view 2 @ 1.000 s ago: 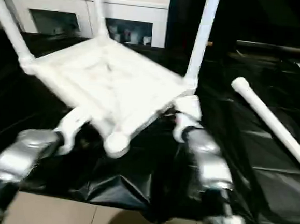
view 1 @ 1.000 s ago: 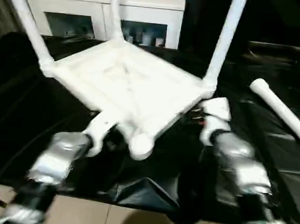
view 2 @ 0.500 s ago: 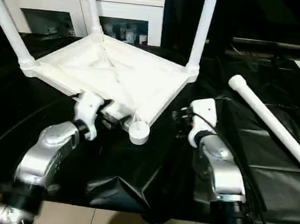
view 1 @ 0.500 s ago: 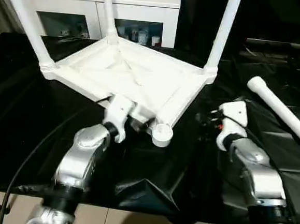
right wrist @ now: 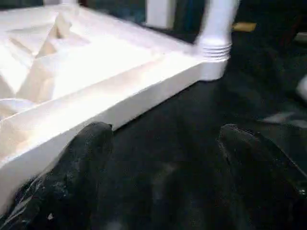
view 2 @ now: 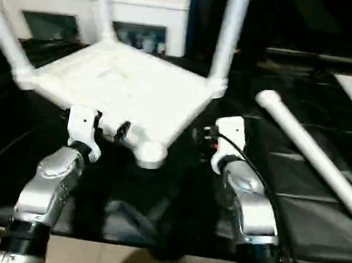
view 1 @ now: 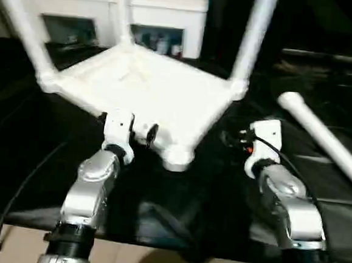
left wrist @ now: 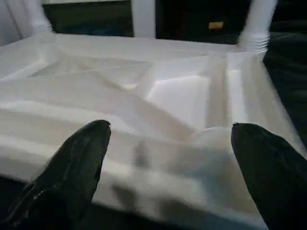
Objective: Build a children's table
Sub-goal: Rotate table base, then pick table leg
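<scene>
**Upturned tabletop with three legs fitted, one leg loose**

Item: white tabletop (view 1: 149, 90), laid underside up on a table covered in black sheeting (view 1: 28, 144). Ribbed, braced underside is seen in the left wrist view. Three white legs (view 1: 250, 37) are seen standing upright in the far, left and right corner sockets. The near corner socket (view 1: 177, 161) is seen without a leg.

Item: fourth leg (view 1: 322, 137), lying loose on the black sheeting to the right of the tabletop, apart from it.

Left gripper (left wrist: 168, 158): fingers (left wrist: 76, 167) spread wide, set at the tabletop's near-left edge, just left of the near socket; nothing is gripped between them.

Right gripper (right wrist: 158, 167): fingers (right wrist: 81, 163) spread wide, nothing held, placed just beside the near-right edge of the tabletop; contact cannot be told.

Background: a white cabinet (view 1: 112, 17) with glass doors is seen behind the table.
</scene>
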Tool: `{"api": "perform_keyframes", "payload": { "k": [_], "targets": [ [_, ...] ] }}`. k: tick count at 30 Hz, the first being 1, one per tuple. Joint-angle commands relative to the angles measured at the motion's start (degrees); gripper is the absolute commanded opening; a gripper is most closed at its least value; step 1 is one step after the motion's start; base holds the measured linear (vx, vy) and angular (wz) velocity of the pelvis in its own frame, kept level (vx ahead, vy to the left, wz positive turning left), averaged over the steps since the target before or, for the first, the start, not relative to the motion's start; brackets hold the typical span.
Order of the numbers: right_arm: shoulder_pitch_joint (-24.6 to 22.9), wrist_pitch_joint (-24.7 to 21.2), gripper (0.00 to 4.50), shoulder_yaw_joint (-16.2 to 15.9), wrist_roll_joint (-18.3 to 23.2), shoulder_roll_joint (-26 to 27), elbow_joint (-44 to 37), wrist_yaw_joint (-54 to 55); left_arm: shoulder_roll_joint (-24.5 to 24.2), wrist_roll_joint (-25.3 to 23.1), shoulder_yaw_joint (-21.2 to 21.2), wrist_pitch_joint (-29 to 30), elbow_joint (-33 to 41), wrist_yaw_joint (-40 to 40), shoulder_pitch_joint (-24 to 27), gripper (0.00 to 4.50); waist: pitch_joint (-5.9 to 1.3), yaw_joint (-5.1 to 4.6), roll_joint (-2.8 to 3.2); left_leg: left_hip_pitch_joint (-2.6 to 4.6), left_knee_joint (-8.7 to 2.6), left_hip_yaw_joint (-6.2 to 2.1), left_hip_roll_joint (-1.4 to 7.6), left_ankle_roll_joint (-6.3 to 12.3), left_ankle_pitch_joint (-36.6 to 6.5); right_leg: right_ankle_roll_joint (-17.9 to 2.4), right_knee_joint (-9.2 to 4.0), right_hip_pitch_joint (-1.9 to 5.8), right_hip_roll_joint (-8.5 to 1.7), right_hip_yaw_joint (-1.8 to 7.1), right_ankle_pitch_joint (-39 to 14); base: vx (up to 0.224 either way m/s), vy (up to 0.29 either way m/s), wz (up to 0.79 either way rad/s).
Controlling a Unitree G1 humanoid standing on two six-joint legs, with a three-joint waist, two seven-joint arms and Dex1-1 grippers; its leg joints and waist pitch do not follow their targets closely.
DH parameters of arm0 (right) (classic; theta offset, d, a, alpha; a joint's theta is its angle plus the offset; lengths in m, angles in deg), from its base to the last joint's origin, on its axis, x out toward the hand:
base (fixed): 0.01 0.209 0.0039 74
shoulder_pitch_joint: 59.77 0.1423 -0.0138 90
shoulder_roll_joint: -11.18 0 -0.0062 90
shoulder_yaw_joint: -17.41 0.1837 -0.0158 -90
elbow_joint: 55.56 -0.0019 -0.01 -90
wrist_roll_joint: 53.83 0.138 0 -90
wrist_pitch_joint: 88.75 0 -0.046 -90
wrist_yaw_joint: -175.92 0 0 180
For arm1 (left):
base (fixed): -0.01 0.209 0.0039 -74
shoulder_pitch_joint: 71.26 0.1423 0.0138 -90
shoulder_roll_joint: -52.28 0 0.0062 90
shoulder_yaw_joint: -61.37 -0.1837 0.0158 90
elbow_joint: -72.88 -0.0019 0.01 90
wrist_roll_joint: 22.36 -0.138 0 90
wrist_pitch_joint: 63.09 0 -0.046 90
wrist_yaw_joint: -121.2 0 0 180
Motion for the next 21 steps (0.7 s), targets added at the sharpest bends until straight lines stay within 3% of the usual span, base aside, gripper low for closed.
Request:
{"api": "perform_keyframes", "payload": {
  "k": [1,2,3,4,5,6,7,8,9,10,11,12,13,14,15,16,17,18,19,20,21],
  "targets": [
    [-0.51,0.82,3.89,0.72,1.09,0.47,-1.29,0.19,0.34,-0.56,-0.49,-0.54,0.74,-1.16,-0.16,4.49,-4.73,1.09,-2.03,-0.73,8.07,2.83,-10.06,6.08,-14.15,-16.14,-9.77,3.92,-3.35,2.02,-20.05,-0.022,-0.171,-0.05],
    [-0.61,1.61,3.89,0.70,0.82,0.62,-1.33,0.40,0.53,-0.46,-0.24,-0.98,0.70,-1.94,-0.34,4.49,-3.93,0.46,-2.20,-2.42,8.35,1.62,-9.10,6.52,-13.15,-14.74,-9.75,4.29,-5.24,2.22,-21.96,-0.045,-0.141,0.05],
    [-0.72,2.25,3.89,0.80,0.66,0.83,-1.39,0.76,0.66,-0.68,0.15,-2.12,0.62,-3.04,-0.65,4.49,-4.37,0.15,-0.48,-1.74,5.25,0.75,-8.02,8.08,-12.90,-9.57,-10.77,4.92,-5.28,2.08,-24.36,-0.045,-0.141,0.05],
    [-0.78,2.47,3.89,0.79,0.72,0.87,-1.39,0.97,0.70,-0.84,0.24,-2.67,0.54,-3.62,-0.76,4.49,-5.04,-0.55,3.19,1.68,-2.42,-4.47,-0.21,11.68,-4.89,0.81,-9.69,3.95,-1.35,-2.55,-18.31,-0.050,-0.178,-0.03],
    [-0.80,2.91,3.89,0.93,0.69,0.98,-1.32,1.42,0.86,-0.67,0.56,-2.89,0.44,-4.11,-1.04,4.49,-4.82,-1.76,4.41,2.27,-7.09,-11.26,9.30,14.85,0.51,6.46,-0.90,2.40,-0.77,-3.11,-17.17,-0.045,-0.207,-0.17],
    [-0.86,3.24,3.89,1.19,0.66,1.12,-1.33,1.93,1.05,-0.47,0.90,-3.29,0.48,-4.58,-1.30,4.49,-5.59,-2.09,3.69,5.54,-6.14,-11.73,10.95,18.34,11.71,7.15,7.57,-3.63,-1.94,-0.57,-17.96,-0.045,-0.207,-0.17],
    [-0.87,3.38,3.89,1.31,0.61,1.16,-1.30,2.14,1.13,-0.48,1.05,-3.50,0.45,-4.88,-1.43,4.49,-5.77,-2.80,2.92,5.84,-4.64,-11.64,9.10,19.86,17.65,5.28,9.73,-5.58,-2.45,1.12,-14.89,-0.046,-0.216,-0.09],
    [-1.05,3.83,3.89,1.72,0.41,1.23,-1.41,2.49,1.17,-1.10,1.30,-4.23,0.27,-5.99,-1.79,4.49,-5.38,-1.74,2.89,5.14,-3.96,-10.28,6.81,24.82,24.76,0.81,9.05,-5.81,-2.75,3.63,-9.65,-0.060,-0.256,-0.03],
    [-1.07,3.91,3.89,1.80,0.40,1.22,-1.41,2.52,1.15,-1.25,1.32,-4.35,0.18,-6.21,-1.87,4.49,-5.90,-1.78,1.75,4.52,-3.38,-8.60,3.03,27.63,23.96,-4.74,5.75,-3.59,-2.26,4.65,-4.21,-0.060,-0.256,-0.03],
    [-1.12,4.03,3.89,1.94,0.41,1.23,-1.41,2.61,1.13,-1.49,1.31,-4.54,0.08,-6.56,-1.96,4.49,-6.02,-1.56,1.03,4.01,-3.34,-7.51,0.85,27.83,21.07,-8.49,3.86,-2.27,-1.86,4.64,-0.88,-0.065,-0.324,-0.10],
    [-1.29,4.32,3.89,2.27,0.54,1.21,-1.40,2.76,1.11,-1.70,1.27,-4.75,-0.02,-6.96,-2.01,4.49,-6.10,0.06,-2.91,-3.98,7.94,0.08,-11.67,23.06,0.57,-27.68,-4.03,4.43,-3.04,6.44,12.62,-0.074,-0.352,-0.02],
    [-1.39,4.48,3.89,2.44,0.58,1.17,-1.33,2.85,1.11,-1.89,1.26,-4.89,-0.06,-7.26,-2.03,4.49,-6.10,0.06,-2.91,-3.98,7.94,0.08,-11.67,23.06,0.57,-27.68,-4.03,4.43,-3.04,6.44,12.62,-0.074,-0.352,-0.02],
    [-1.52,4.70,3.89,2.62,0.55,1.14,-1.24,2.93,1.12,-1.78,1.13,-5.09,0.00,-7.14,-1.99,4.49,-5.83,1.12,-3.00,-3.87,12.38,0.92,-10.83,11.74,-12.71,-29.21,-5.50,4.34,-5.22,6.56,7.78,-0.090,-0.326,0.01],
    [-1.57,4.89,3.89,2.74,0.52,1.13,-1.12,2.96,1.12,-1.67,1.03,-5.23,-0.03,-7.05,-2.00,4.49,-4.77,0.85,-2.35,-3.73,12.37,0.33,-10.50,4.44,-15.04,-19.42,-6.32,4.14,-6.56,5.32,-3.06,-0.098,-0.292,-0.07],
    [-1.58,5.05,3.89,2.82,0.50,1.14,-1.02,3.00,1.11,-1.63,0.96,-5.30,-0.12,-7.11,-2.05,4.49,-4.43,0.46,-1.99,-3.18,11.65,0.29,-10.39,4.58,-15.87,-15.25,-7.58,4.27,-7.01,5.32,-9.69,-0.098,-0.292,-0.07],
    [-1.60,5.31,3.89,2.96,0.43,1.18,-0.78,3.20,1.06,-1.69,0.82,-5.57,-0.42,-7.47,-2.21,4.49,-4.18,-0.11,-0.11,-2.05,7.48,-0.68,-8.89,6.78,-14.08,-5.49,-10.10,5.06,-7.05,4.45,-22.81,-0.095,-0.257,-0.03],
    [-1.60,5.31,3.89,2.96,0.43,1.18,-0.78,3.20,1.06,-1.69,0.82,-5.57,-0.42,-7.47,-2.21,4.49,-4.31,-0.14,1.76,-0.76,3.97,-1.63,-6.54,8.15,-11.91,0.69,-11.45,5.32,-6.14,3.29,-25.40,-0.107,-0.245,-0.13],
    [-1.65,5.53,3.89,3.03,0.39,1.18,-0.65,3.37,1.11,-1.70,0.80,-5.70,-0.54,-7.63,-2.28,4.49,-4.52,-0.45,3.70,1.67,-0.08,-4.33,-1.83,8.30,-8.71,6.71,-11.49,5.32,-3.71,0.42,-22.62,-0.107,-0.245,-0.13],
    [-1.77,5.70,3.89,3.16,0.31,1.18,-0.59,3.67,1.17,-1.77,0.81,-5.84,-0.66,-7.91,-2.37,4.49,-5.12,-3.03,3.94,3.16,-7.95,-13.93,11.90,16.59,-1.45,13.98,5.51,1.33,-2.08,-1.09,-20.62,-0.095,-0.236,-0.18],
    [-1.95,5.88,3.89,3.38,0.27,1.16,-0.59,4.09,1.26,-1.73,0.83,-5.83,-0.78,-8.05,-2.49,4.49,-6.39,-2.87,2.07,7.82,-3.94,-13.61,9.74,21.48,12.18,10.77,11.07,-6.72,-3.18,2.57,-17.71,-0.085,-0.228,-0.03],
    [-2.14,5.92,3.89,3.54,0.19,1.10,-0.70,4.38,1.29,-1.78,0.80,-5.83,-0.84,-8.15,-2.55,4.49,-5.38,-2.34,2.72,4.98,-3.74,-10.61,5.29,26.70,22.48,5.84,10.53,-5.89,-2.94,5.14,-8.95,-0.085,-0.228,-0.03]
  ]
}}
